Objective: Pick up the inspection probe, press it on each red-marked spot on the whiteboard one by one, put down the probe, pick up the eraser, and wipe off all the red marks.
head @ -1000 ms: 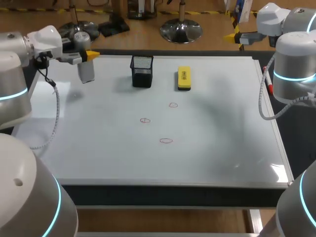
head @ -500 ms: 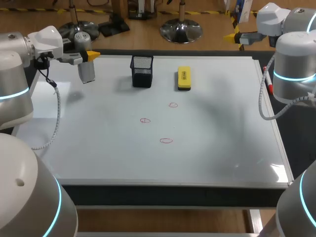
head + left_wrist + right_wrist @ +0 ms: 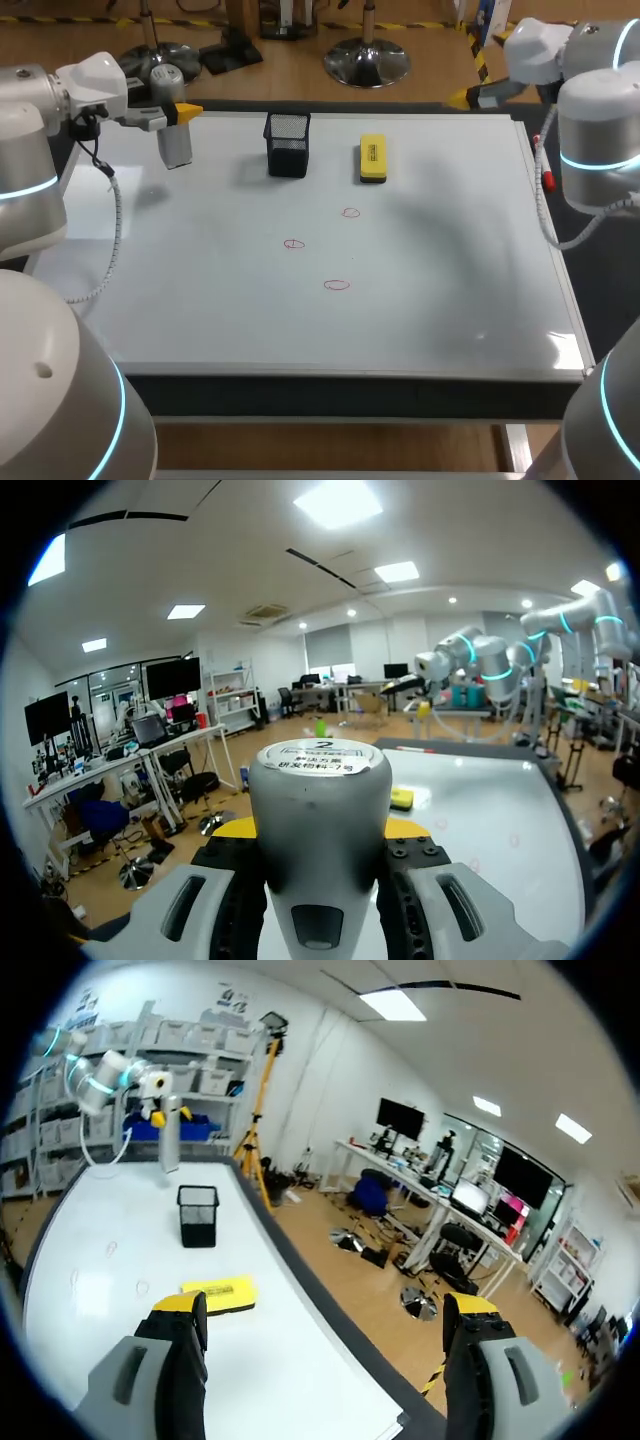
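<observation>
At the far left corner of the whiteboard (image 3: 200,320), our left gripper (image 3: 172,116) comes in from the left side with its fingers closed on the inspection probe (image 3: 176,146). The probe is a grey cylinder held roughly upright, and its lower end hangs over the board just inside that corner. In the left wrist view the yellow tips show on both sides of the probe's body, pressed against it, and its round labelled end cap faces up.

Further along the far edge, left of the middle, stands a black mesh holder (image 3: 287,143), upright on the board. Just beside it to the right, also near the far edge, lies the yellow eraser (image 3: 372,158), flat and with its long side running front to back.

Three small red marks sit around the middle of the board, well apart from the probe. One (image 3: 350,212) lies nearest the eraser, another (image 3: 293,243) is closer to us and to the left, and the third (image 3: 337,285) is nearest the front edge.

Our right gripper (image 3: 470,98) hangs at the far right corner, over the board's far edge. In the right wrist view its fingers (image 3: 183,1310) stand wide apart with nothing between them, and the eraser and the holder lie ahead of them on the board.
</observation>
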